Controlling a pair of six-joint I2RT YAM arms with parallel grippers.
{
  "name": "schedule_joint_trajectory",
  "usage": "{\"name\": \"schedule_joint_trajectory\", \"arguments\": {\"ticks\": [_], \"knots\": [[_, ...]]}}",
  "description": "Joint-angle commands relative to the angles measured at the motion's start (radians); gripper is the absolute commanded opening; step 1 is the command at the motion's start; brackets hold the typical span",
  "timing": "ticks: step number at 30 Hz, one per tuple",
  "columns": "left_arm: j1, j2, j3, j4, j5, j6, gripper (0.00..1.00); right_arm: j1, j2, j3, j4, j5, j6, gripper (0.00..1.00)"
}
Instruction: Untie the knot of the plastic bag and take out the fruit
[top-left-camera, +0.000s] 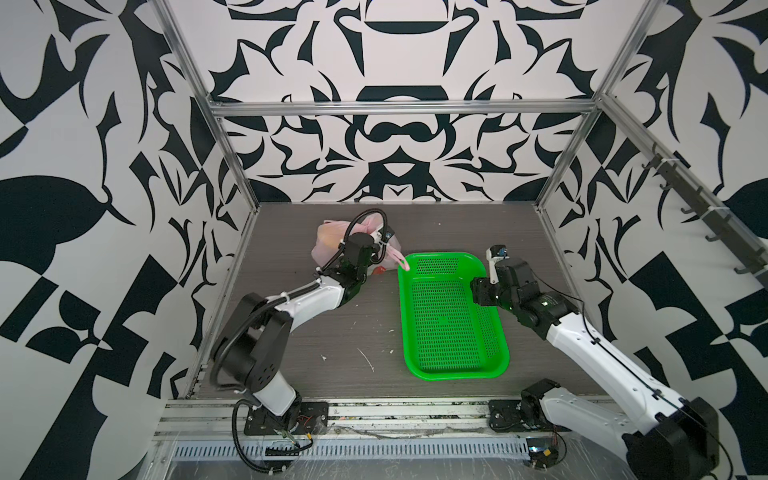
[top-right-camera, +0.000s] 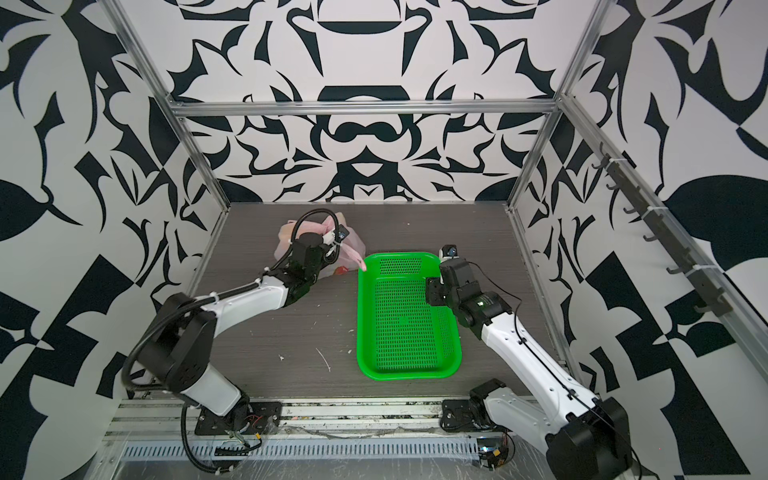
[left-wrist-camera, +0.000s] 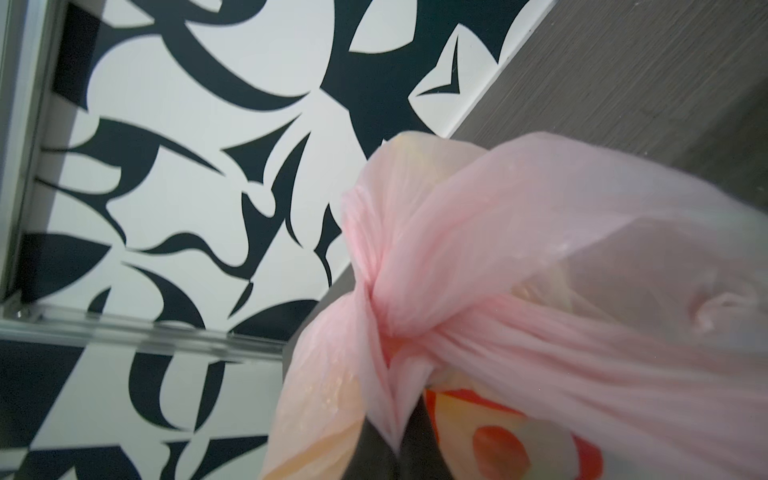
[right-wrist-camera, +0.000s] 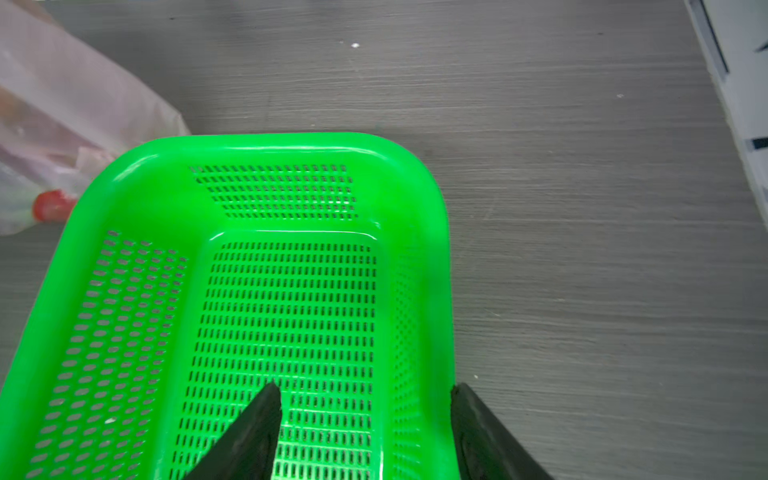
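The pale pink plastic bag (top-left-camera: 326, 249) (top-right-camera: 286, 247) lies at the back of the table, left of the basket. Its knot (left-wrist-camera: 390, 324) is a tight twist of the handles, close in front of the left wrist camera. My left gripper (left-wrist-camera: 397, 442) is shut on a strand of pink plastic hanging from the knot. In both top views the arm's wrist hides these fingers. One handle loop (top-left-camera: 402, 262) (top-right-camera: 360, 262) sticks out towards the basket's corner. The bag's contents show as yellowish and red shapes through the plastic. My right gripper (right-wrist-camera: 365, 390) (top-left-camera: 484, 291) is open, above the basket's right wall.
The green perforated basket (top-left-camera: 415, 365) (top-right-camera: 365, 370) (right-wrist-camera: 266, 149) stands right of centre with nothing in it. Patterned walls and metal frame posts close in the table on three sides. White scraps (top-left-camera: 365, 358) lie on the grey table near the front.
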Motion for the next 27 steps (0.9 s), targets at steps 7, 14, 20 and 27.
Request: {"name": "schedule_joint_trajectory", "arguments": {"ticks": [7,14,20,27], "knots": [[-0.182,-0.353,-0.196,-0.440,-0.111,-0.464,0.00,0.129,0.057,0.089,0.075,0.084,0.028,0.67],[-0.244,-0.519,-0.276,-0.648,-0.138,-0.663,0.00,0.236,0.116,0.138,0.105,0.123,0.022,0.67],[-0.245,-0.593,-0.277,-0.721,-0.141,-0.697,0.20,0.296,0.205,0.205,0.116,0.099,-0.008,0.69],[-0.244,-0.574,-0.110,-0.970,-0.114,-0.894,0.54,0.381,0.308,0.328,0.140,0.039,-0.111,0.69]]}}
